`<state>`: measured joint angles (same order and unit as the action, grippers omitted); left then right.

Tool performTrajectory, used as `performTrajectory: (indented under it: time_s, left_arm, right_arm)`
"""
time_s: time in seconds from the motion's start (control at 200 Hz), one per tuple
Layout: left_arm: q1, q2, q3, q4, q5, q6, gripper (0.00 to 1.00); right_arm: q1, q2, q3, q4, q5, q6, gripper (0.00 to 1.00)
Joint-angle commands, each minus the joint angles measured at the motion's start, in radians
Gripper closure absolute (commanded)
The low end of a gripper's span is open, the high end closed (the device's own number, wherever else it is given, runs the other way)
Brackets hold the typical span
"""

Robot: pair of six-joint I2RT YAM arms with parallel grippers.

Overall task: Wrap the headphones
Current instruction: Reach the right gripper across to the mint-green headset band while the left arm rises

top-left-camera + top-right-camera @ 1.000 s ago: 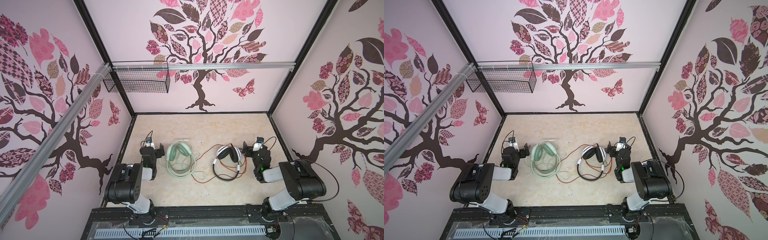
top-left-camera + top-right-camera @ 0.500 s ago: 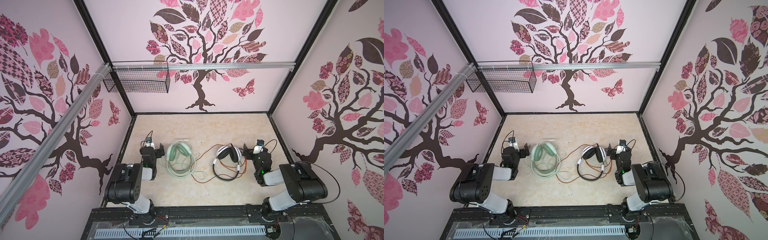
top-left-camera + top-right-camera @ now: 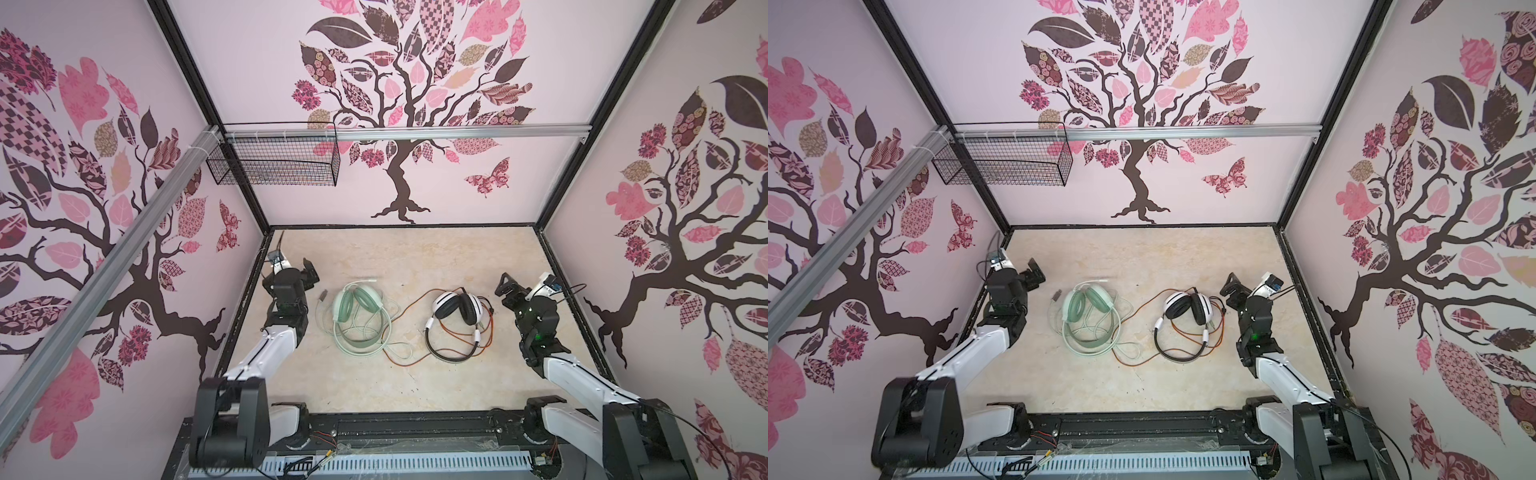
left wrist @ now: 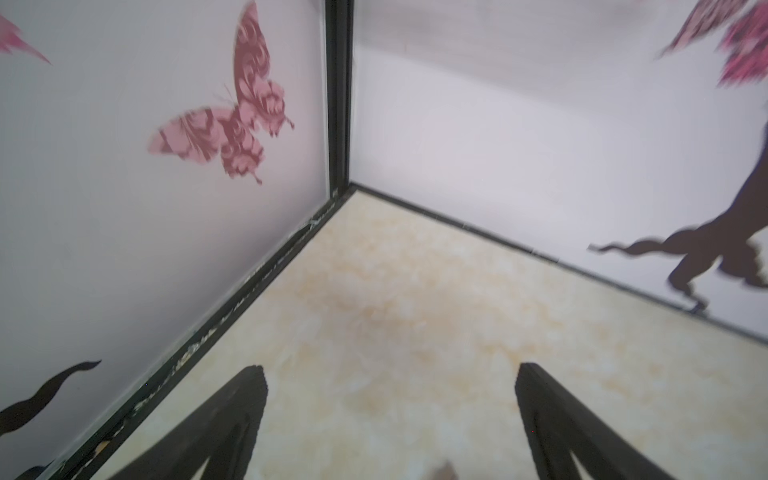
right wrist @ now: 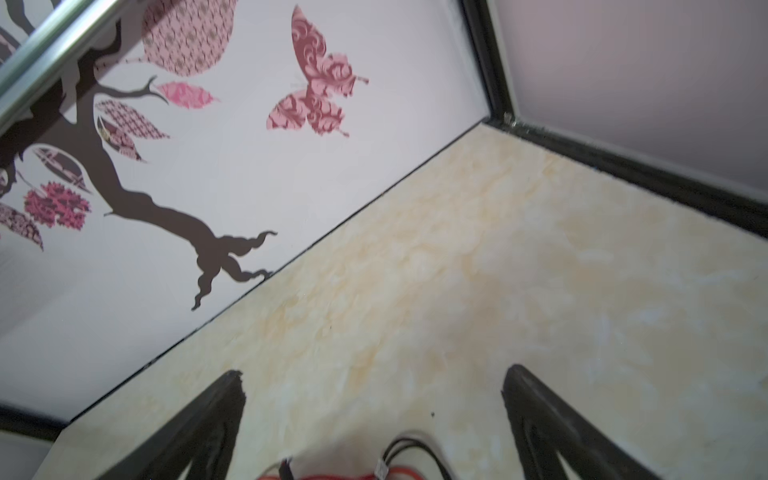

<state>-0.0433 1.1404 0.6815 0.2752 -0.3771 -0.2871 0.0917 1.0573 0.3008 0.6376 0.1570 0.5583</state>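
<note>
Headphones (image 3: 1088, 307): lay on table (image 3: 415, 257), green pair (image 3: 357, 307) beside striped pair (image 3: 457, 307), cords (image 3: 361, 352) loose and crossing, so unwrapped. Flanked by left gripper (image 4: 390, 368) and right gripper (image 5: 374, 370), jaws spread, clutching nothing; seemingly poised to reach in.

mint-green headphones (image 3: 345, 309): smooth plastic | tabletop (image 3: 415, 257): matt, marbled | basket (image 3: 274, 166): black metal wire

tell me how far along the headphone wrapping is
Nothing looks done: the mint-green headphones sit in loose loops of pale cord, and the orange-red cord of the striped headphones sprawls toward them. Nothing in hand: left pincer and right pincer are open, empty, off to the sides. Both wraps remain.
</note>
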Motion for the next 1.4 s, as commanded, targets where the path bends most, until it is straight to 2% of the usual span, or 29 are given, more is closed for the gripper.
performTrajectory:
  time_s: [0.0, 0.065, 0.13, 0.195, 0.27, 0.325, 0.405, 0.46, 0.52, 0.585, 0.715, 0.885, 0.955, 1.065, 1.215, 1.395]
  left_arm:
    - [-0.108, -0.178, 0.136, -0.258, 0.056, -0.072, 0.03]
    - [-0.231, -0.277, 0.159, -0.292, 0.051, 0.008, 0.03]
    - [-0.309, -0.354, 0.161, -0.338, 0.061, -0.032, 0.03]
    - [-0.311, -0.409, 0.192, -0.467, 0.156, -0.095, 0.03]
    - [-0.311, -0.452, 0.213, -0.619, 0.221, -0.102, 0.03]
    - [-0.311, -0.49, 0.208, -0.708, 0.179, -0.151, 0.03]
    - [-0.31, -0.581, 0.167, -0.797, 0.083, -0.247, 0.03]
    - [-0.309, -0.658, 0.138, -0.81, 0.092, -0.25, 0.03]
    - [-0.31, -0.733, 0.125, -0.823, 0.153, -0.229, 0.03]
    - [-0.31, -0.789, 0.132, -0.859, 0.212, -0.214, 0.03]
    - [-0.31, -0.826, 0.205, -1.065, 0.202, -0.252, 0.03]
    - [-0.31, -0.918, 0.18, -1.152, 0.268, -0.282, 0.03]
    - [-0.312, -0.97, 0.15, -1.143, 0.285, -0.283, 0.11]
    - [-0.326, -0.941, 0.168, -1.15, 0.354, -0.249, 0.14]
    - [-0.329, -0.933, 0.15, -1.137, 0.361, -0.255, 0.13]
    - [-0.352, -0.936, 0.146, -1.137, 0.36, -0.254, 0.13]
  right_arm:
    - [0.026, -0.031, 0.096, -0.123, -0.171, 0.012, 0.0]
    - [0.087, -0.072, 0.136, -0.218, -0.175, -0.043, 0.01]
    - [0.199, -0.112, 0.173, -0.289, -0.127, -0.139, 0.0]
    - [0.311, -0.117, 0.221, -0.354, -0.125, -0.231, 0.0]
    - [0.382, -0.083, 0.261, -0.363, -0.271, -0.304, 0.0]
    - [0.423, -0.042, 0.285, -0.335, -0.39, -0.336, 0.0]
    - [0.511, 0.023, 0.326, -0.317, -0.439, -0.4, 0.0]
    - [0.586, 0.075, 0.376, -0.336, -0.427, -0.462, 0.01]
    - [0.641, 0.16, 0.475, -0.415, -0.425, -0.493, 0.01]
    - [0.654, 0.284, 0.62, -0.544, -0.441, -0.459, 0.04]
    - [0.672, 0.51, 0.869, -0.719, -0.448, -0.464, 0.12]
    - [0.721, 0.789, 1.13, -0.885, -0.355, -0.52, 0.1]
    - [0.746, 0.875, 1.217, -0.93, -0.308, -0.526, 0.09]
    - [0.759, 0.988, 1.32, -0.971, -0.3, -0.504, 0.07]
    - [0.768, 1.047, 1.354, -0.925, -0.265, -0.482, 0.07]
    - [0.77, 1.119, 1.43, -0.948, -0.153, -0.47, 0.07]
